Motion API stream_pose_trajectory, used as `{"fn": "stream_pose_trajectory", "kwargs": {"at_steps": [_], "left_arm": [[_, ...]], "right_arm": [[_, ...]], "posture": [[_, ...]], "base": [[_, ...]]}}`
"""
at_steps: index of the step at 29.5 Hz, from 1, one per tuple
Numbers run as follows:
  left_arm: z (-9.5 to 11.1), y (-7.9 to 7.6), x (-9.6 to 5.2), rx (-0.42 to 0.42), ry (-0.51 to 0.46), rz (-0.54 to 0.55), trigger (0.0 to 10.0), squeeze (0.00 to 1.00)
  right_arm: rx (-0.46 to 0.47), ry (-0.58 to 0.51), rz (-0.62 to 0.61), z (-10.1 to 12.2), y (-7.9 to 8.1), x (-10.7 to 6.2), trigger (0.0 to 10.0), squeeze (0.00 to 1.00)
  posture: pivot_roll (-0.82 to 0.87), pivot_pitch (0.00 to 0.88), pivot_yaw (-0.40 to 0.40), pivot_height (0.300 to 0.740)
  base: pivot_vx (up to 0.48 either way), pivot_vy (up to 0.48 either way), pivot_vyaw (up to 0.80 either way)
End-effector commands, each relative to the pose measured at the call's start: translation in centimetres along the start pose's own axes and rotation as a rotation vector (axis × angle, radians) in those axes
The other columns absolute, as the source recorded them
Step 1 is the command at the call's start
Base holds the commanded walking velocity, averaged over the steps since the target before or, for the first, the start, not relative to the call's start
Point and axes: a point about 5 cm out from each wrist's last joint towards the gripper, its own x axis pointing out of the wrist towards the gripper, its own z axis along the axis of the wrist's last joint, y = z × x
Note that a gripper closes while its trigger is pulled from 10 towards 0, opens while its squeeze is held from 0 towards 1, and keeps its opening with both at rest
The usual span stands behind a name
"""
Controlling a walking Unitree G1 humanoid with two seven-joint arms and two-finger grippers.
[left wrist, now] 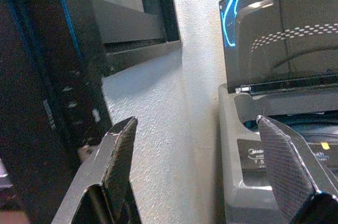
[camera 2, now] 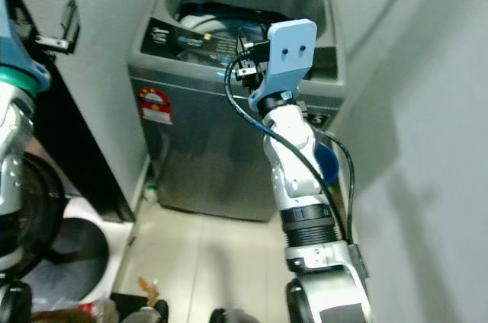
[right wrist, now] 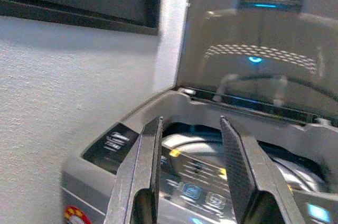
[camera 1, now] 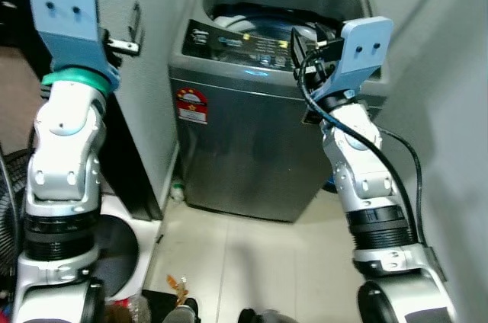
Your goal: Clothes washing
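Your washer (camera 1: 252,132) stands upright ahead against the wall (camera 1: 152,64), lid (right wrist: 253,49) tilted up at the back. Your right gripper (right wrist: 190,176) hovers over its panel, fingers parted; your left gripper (left wrist: 195,171) is raised beside it, spread wide

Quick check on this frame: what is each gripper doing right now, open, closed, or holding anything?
Left gripper: open, holding nothing, raised beside the wall left of the washing machine.
Right gripper: open, holding nothing, raised over the machine's control panel.
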Motion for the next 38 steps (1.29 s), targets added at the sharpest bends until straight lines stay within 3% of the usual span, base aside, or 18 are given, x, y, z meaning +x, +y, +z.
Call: {"fn": "stream_pose_trajectory", "kwargs": {"at_steps": [1,9,38], "left_arm": [[-0.1,-0.4,-0.2,0.0,0.002,-0.018,10.0,0.0],[0.1,-2.3,-0.6,-0.004,-0.011,-0.101,10.0,0.0],[0.1,-1.6,-0.4,0.012,0.0,-0.087,10.0,0.0]], "right_arm": [[0.002,0.012,0.005,-0.4,0.1,-0.2,10.0,0.0],[0.006,0.01,0.01,-0.4,0.2,-0.3,10.0,0.0],[0.015,0.013,0.005,-0.5,0.2,-0.4,10.0,0.0]], "posture": [[0.12,0.082,-0.049,0.74],[0.12,0.072,-0.048,0.74],[0.12,0.083,-0.042,0.74]], "base": [[0.0,0.0,0.8],[0.0,0.0,0.8],[0.0,0.0,0.8]]}}
